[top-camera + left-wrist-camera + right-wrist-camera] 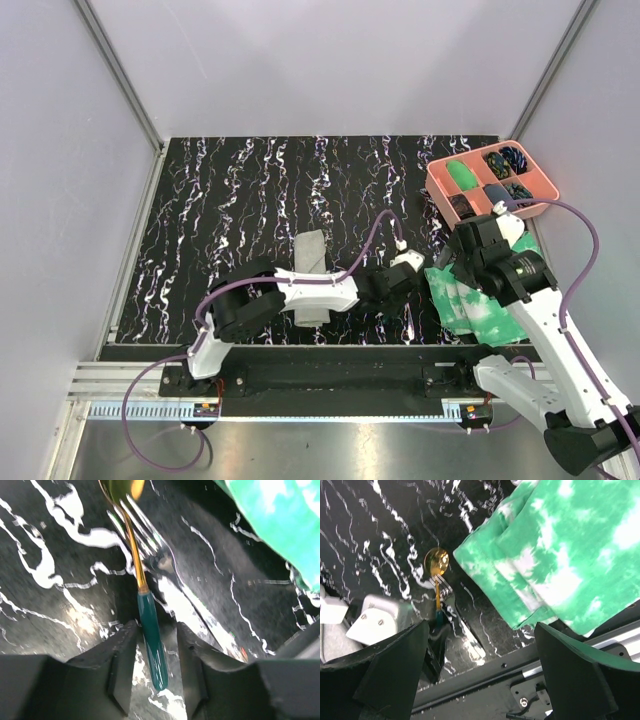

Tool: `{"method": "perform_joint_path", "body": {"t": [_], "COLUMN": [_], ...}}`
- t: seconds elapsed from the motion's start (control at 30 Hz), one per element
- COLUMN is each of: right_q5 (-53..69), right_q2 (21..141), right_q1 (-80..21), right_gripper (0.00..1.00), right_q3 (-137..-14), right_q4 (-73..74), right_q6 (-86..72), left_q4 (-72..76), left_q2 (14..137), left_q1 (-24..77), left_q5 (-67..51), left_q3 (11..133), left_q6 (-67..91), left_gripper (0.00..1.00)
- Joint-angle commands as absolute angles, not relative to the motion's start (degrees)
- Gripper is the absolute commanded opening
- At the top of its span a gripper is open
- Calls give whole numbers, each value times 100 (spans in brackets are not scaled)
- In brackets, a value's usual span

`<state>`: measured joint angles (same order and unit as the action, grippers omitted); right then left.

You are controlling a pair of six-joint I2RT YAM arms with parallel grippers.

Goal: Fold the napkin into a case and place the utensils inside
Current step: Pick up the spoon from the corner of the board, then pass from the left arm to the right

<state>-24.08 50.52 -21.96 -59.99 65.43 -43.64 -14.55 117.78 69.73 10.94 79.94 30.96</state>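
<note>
Left wrist view — left gripper (156, 630) stood apart astride the teal-handled spoon (149, 620), unclamped; overhead, the left arm (320, 290) hid it; right gripper (480, 630) gaped beside green-and-white cloth (560, 555)

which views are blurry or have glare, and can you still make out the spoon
left wrist: soft and smeared, white glare on the glossy table, yet the teal-handled spoon still reads; right wrist: sharper, the spoon's gold bowl glints, the end effector's near fingers are dark and featureless; top external: even light, crisp.

No text, label or number is legible.
</note>
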Motion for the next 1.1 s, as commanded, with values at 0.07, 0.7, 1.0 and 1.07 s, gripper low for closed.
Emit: {"method": "perform_joint_path", "body": {"t": [0.07,0.7,1.0,1.07], "right_q5": [-1935,-1435,2745,4043], "right_q2": [4940,5326,6160,6310], "right_q1": [-2162,-2153,-2153,-2162], "right_gripper": [96,95,90,86], "right_q3": [-6021,-6196,-6407,-6372], "right_q4": [6267,4985,4061,3825], "right_q6": [-4070,-2682,-1248,-1196], "left_q4": [-1678,-2636,-3769,-4024], "left_q2": [11971,9372,6901,6480], "left_q1": [6979,5881,4887,4887], "left_q5": [1661,169,-1731,-1784], "left_q3": [8200,7937,6136,5942], "left_q6": [2585,1241,37,-201], "left_gripper": [10,0,0,0]}}
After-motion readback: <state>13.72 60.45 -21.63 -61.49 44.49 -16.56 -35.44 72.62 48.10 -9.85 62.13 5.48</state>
